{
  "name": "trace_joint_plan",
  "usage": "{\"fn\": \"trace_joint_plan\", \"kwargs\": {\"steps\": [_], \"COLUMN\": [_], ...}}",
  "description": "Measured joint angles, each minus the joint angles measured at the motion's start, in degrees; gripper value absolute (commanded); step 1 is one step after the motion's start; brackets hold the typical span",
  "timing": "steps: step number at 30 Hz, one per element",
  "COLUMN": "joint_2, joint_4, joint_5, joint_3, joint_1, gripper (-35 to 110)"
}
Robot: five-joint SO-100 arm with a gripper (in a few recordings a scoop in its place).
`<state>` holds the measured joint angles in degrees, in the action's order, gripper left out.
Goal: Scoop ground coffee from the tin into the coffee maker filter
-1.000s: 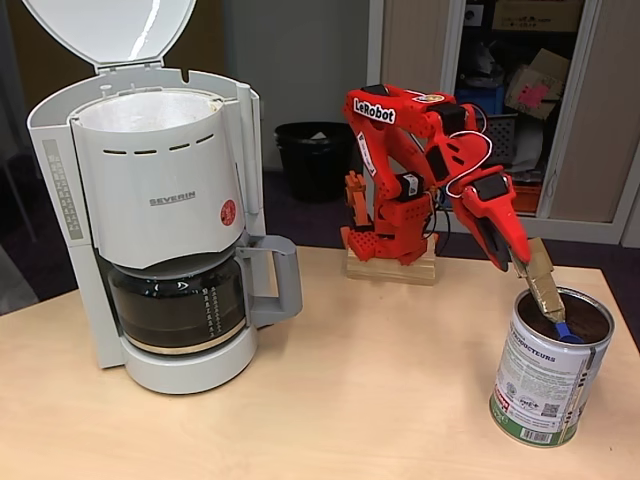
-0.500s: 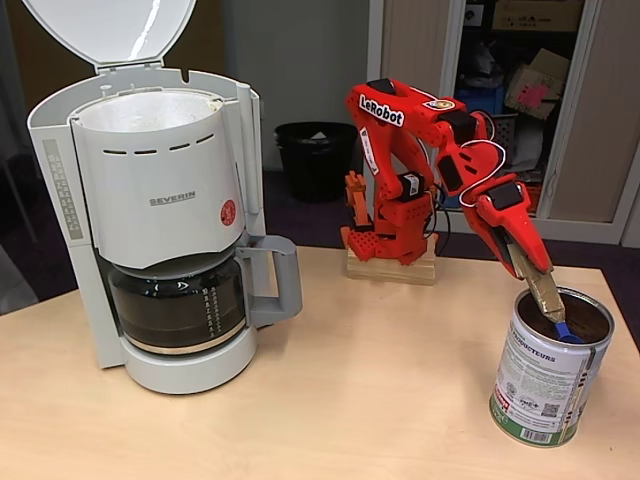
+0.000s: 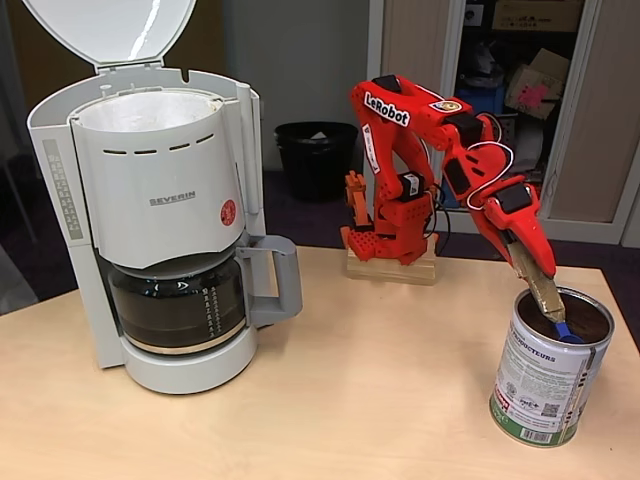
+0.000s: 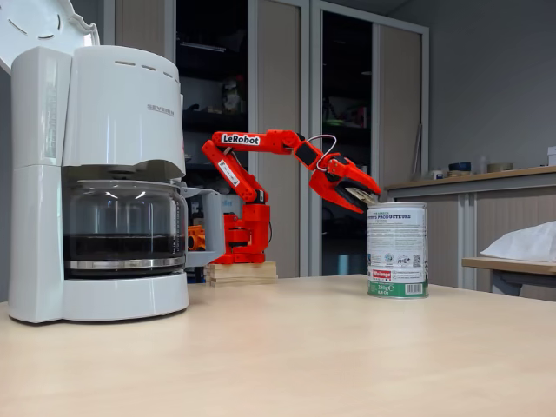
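The shiny tin (image 3: 548,380) with a white label and green band stands at the table's right, open, with dark ground coffee (image 3: 590,318) inside. My red gripper (image 3: 524,256) hangs above its rim, closing on the tan handle of a scoop (image 3: 545,292). The scoop's blue bowl (image 3: 567,332) dips into the coffee. From the side, the gripper (image 4: 368,198) angles down over the tin (image 4: 397,252). The white paper filter (image 3: 150,104) lines the pale-grey SEVERIN basket (image 3: 165,185) at the left; the basket (image 4: 122,109) also shows side-on.
The oval lid (image 3: 110,30) stands hinged open above the basket. A glass carafe (image 3: 180,305) with a grey handle sits under it. My arm's base rests on a wooden block (image 3: 392,268) at the back. Bare table (image 3: 380,370) lies between machine and tin.
My wrist has shifted slightly right and the scoop handle now leans a little more. The blue bowl has stayed down in the tin.
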<state>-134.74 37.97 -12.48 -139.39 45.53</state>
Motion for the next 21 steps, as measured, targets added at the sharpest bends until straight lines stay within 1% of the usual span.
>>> {"fn": "trace_joint_plan", "kwargs": {"steps": [5, 12, 19, 21], "joint_2": [2.2, 3.43, 5.19, 6.59], "joint_4": [-2.55, -5.19, -4.31, -3.6], "joint_5": [-1.49, -2.9, -2.64, -0.88], "joint_3": [0.0, 0.53, 4.83, 7.12], "joint_1": [0.09, -0.35, -0.97, -1.41], "gripper": [0, 0, 0, 0]}}
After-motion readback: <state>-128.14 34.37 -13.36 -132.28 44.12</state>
